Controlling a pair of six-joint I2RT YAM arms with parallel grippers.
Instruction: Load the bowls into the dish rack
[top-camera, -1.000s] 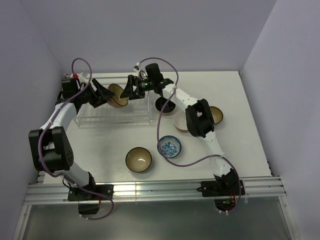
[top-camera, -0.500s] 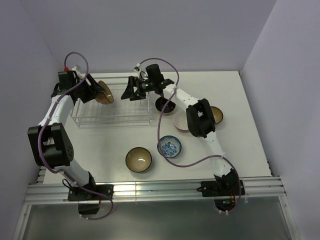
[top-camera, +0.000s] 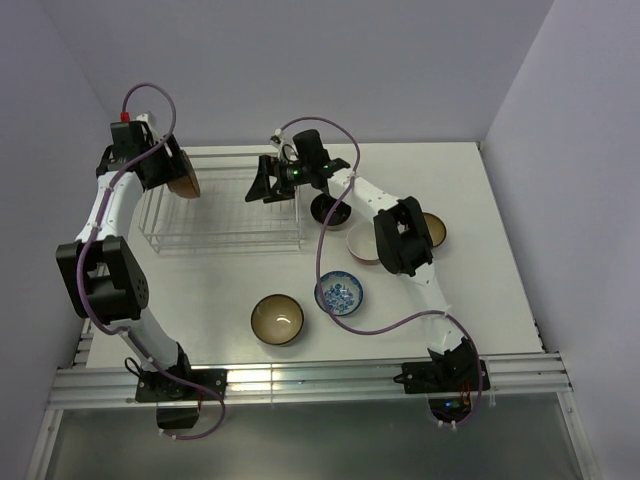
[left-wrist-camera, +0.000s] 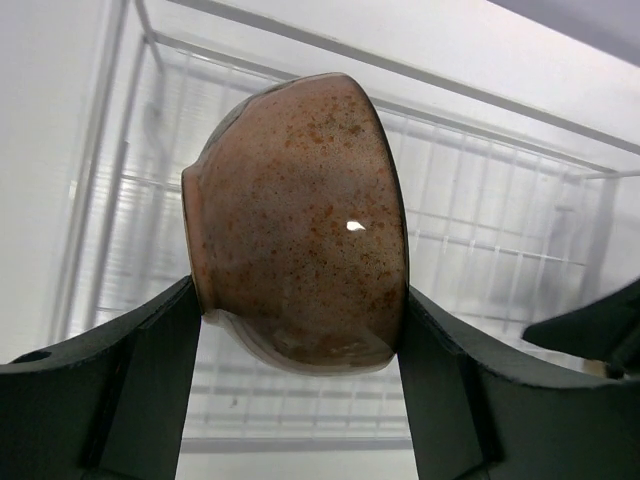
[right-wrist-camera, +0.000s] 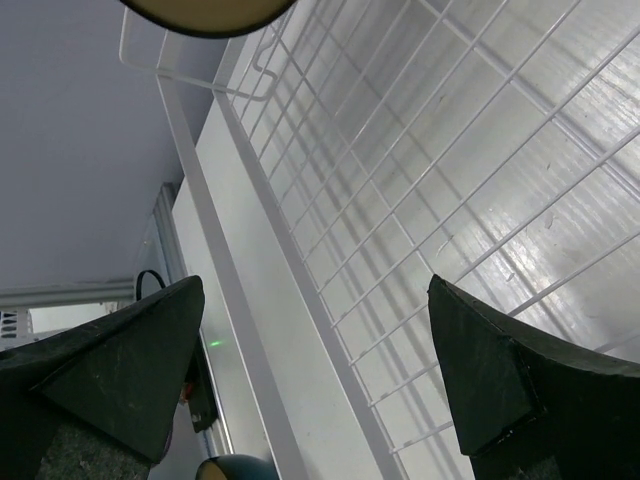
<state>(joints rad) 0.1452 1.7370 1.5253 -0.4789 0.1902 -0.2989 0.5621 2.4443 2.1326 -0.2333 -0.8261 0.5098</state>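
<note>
Nearest the arm bases: a tan bowl (top-camera: 277, 320) upright on the table (top-camera: 200, 290), with the blue-and-white bowl (top-camera: 340, 294) just beside it to the right. Further back, the white bowl (top-camera: 360, 243) and a second tan bowl (top-camera: 434, 232) are partly hidden by the right arm. The black bowl (top-camera: 330, 209) sits near the rack's right end. All five are outside the rack.

The dish rack (top-camera: 225, 243) lies across the far-left part of the table. No bowl is seen seated in it.

Right fingers (top-camera: 262, 187): spread wide, holding nothing, over the rack's right half.

Left fingers (top-camera: 168, 168): clamped on the third tan bowl (left-wrist-camera: 300, 220), which is turned on edge, one finger at the foot and the other at the rim. It hangs over the rack's far-left corner, apparently clear of the grid.

Step in hand, as judged: seating this bowl. Best lowered straight and kept on edge, then released only once the rim bears on the wires. Letting go from height risks a roll or a chip.

Room: the rack's end rail and the left wall sit close on that side. Open room runs rightward along the rack's middle, short of the right fingers.
</note>
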